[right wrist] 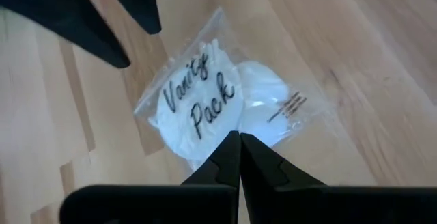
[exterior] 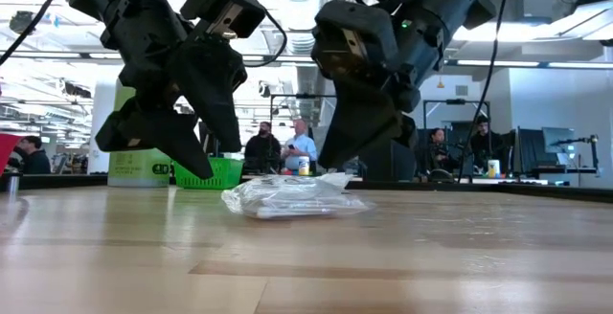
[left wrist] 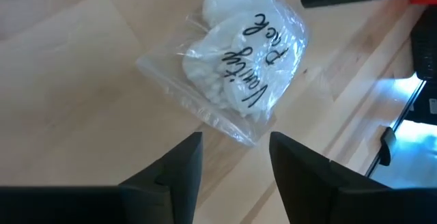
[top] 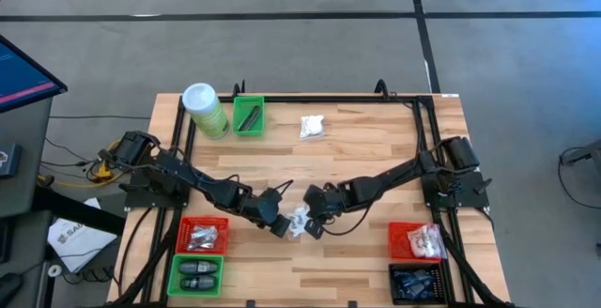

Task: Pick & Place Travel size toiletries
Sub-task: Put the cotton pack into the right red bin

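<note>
— Wooden planks make up the desk (top: pixel 357 139), framed by black rails, and beyond it the low view shows an open workshop where people sit at screens. Where is the packet?

— A clear plastic sachet (top: pixel 300 221) lettered "Vanity Pack", with white pads inside, lies flat on the desk near the front middle. It sits between the two hands, just beside each.

— How do the hands stand?

— The left hand (left wrist: pixel 234 159) hovers just short of one edge of the sachet, its fingers (left wrist: pixel 179 166) parted to a middling gap with nothing between them. The right hand (right wrist: pixel 240 157) has its fingers pressed together, empty, with the tips over the sachet's other edge; whether they touch the plastic I cannot tell.

— And the bins?

— Front left, a red bin (top: pixel 203 235) holds silvery packets, and a green bin (top: pixel 194 276) in front of it holds dark oval pieces. Front right, another red bin (top: pixel 414 241) holds white crinkly sachets, and a black bin (top: pixel 416 283) in front of it holds dark blue-black packets. At the back left, a small green bin (top: pixel 249 116) holds one slim dark item, beside a green canister (top: pixel 205 111) with a white lid. A second white sachet (top: pixel 311 127) lies loose at the back middle.
</note>
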Available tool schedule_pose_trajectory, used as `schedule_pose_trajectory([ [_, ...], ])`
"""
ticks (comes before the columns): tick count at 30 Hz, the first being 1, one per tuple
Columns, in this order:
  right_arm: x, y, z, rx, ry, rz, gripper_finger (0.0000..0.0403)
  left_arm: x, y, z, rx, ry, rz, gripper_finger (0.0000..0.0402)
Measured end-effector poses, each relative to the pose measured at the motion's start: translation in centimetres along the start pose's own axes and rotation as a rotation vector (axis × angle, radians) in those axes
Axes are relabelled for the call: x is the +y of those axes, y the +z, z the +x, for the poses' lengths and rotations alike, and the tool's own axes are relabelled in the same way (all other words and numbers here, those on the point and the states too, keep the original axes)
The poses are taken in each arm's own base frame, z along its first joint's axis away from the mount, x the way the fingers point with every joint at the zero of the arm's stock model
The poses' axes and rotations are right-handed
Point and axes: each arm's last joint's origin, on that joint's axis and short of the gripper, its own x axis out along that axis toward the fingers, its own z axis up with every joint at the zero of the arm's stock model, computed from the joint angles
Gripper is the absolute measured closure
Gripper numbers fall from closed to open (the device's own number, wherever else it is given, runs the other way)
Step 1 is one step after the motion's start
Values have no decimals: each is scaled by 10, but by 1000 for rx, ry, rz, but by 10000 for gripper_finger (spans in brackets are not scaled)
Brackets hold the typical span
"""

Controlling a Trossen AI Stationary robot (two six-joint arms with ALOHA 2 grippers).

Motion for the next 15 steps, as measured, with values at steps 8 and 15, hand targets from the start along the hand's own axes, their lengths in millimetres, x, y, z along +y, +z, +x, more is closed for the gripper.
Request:
schedule_pose_trajectory([
  [8,-4,4,1,-16,-23,13,403,1,0,0,-3,9,-18,238],
  [15,-5,-4,11,33,-51,14,403,1,0,0,-3,11,-45,233],
])
